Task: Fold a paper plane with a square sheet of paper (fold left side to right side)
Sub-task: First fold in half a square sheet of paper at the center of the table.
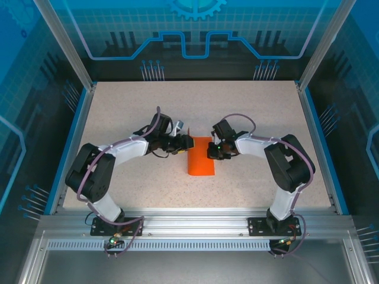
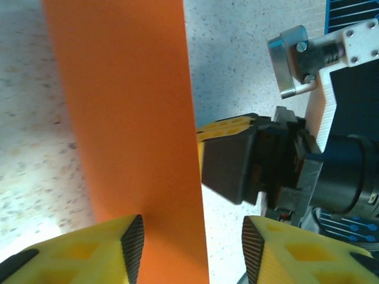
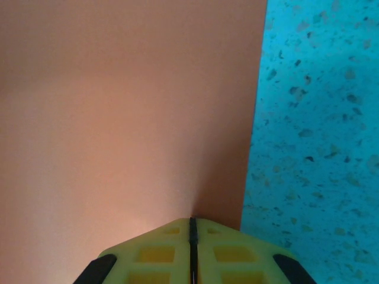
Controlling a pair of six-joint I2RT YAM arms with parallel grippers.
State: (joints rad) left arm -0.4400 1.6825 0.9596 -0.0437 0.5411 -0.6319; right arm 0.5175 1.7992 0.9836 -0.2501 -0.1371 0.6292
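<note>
Left end effector gapes astride paper edge.

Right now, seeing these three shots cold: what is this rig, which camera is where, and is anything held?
Two robot arms are bolted at the near edge of a speckled table. The wide picture comes from a fixed camera above and behind them. The other two come from a camera on each wrist, looking along its own yellow fingers. Between the arms, one orange paper lies on the table, a tall rectangle. The left end effector is open over the paper's long edge and grips nothing. The right end effector is shut, its tip at the paper near the right edge. Whether it presses down I cannot tell.
</note>
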